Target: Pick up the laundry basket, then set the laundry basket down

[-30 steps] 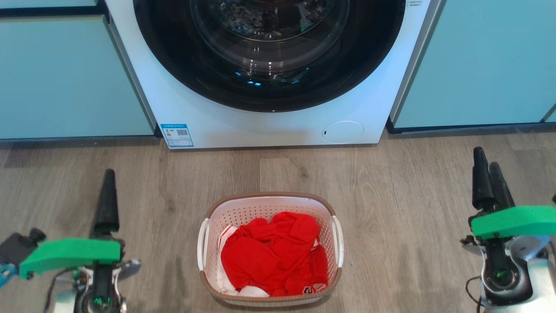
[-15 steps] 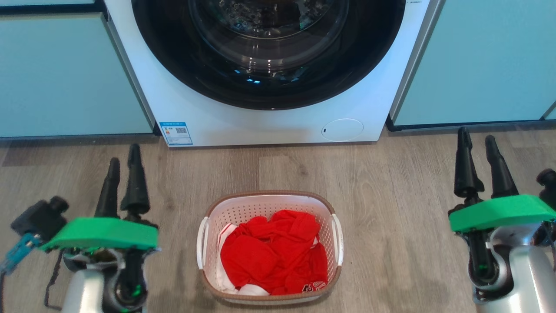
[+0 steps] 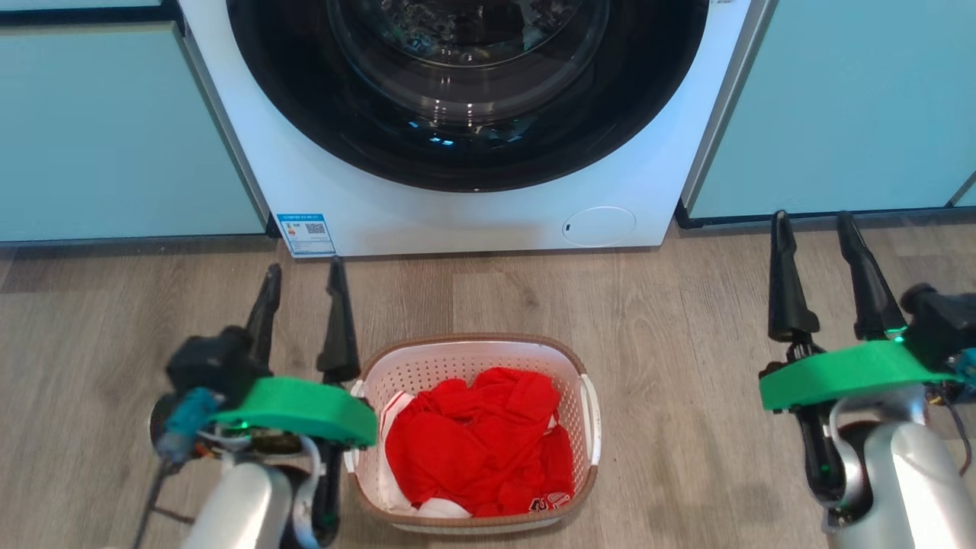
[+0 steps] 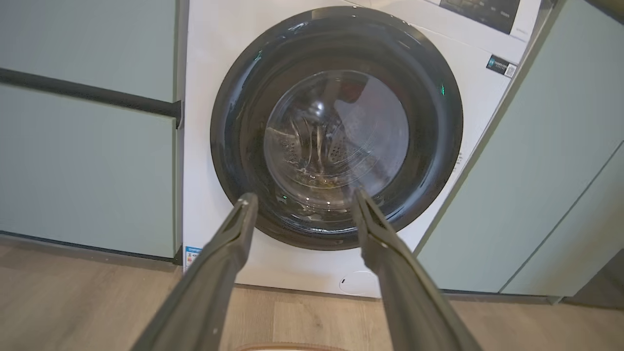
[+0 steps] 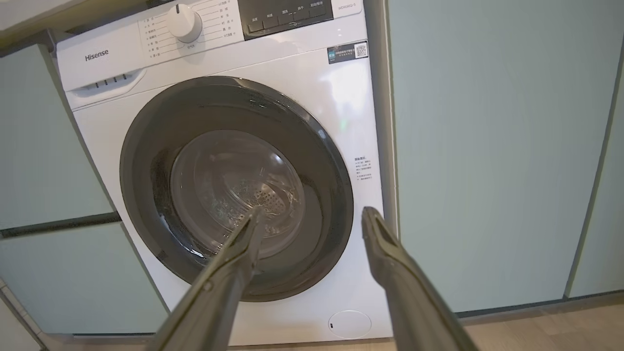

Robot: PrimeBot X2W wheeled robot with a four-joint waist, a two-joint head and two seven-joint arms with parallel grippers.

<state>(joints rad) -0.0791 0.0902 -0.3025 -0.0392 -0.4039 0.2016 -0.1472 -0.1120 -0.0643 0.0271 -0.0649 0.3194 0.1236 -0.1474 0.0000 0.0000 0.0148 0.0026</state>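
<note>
Head view: laundry basket (image 3: 450,370) sits on the floor (image 3: 686,305) — left pincer (image 3: 303,267) just beside it, right pincer (image 3: 813,219) well apart, both splayed.

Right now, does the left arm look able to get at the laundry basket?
Probably yes: the open left gripper is right beside the laundry basket, at its left side, with nothing between them.

The laundry basket (image 3: 457,367) is white perforated plastic with a brown woven-look rim, holding crumpled red cloth (image 3: 473,450). The floor (image 3: 686,305) is matt wood-grain; the washing machine (image 3: 457,223) is glossy white.
</note>
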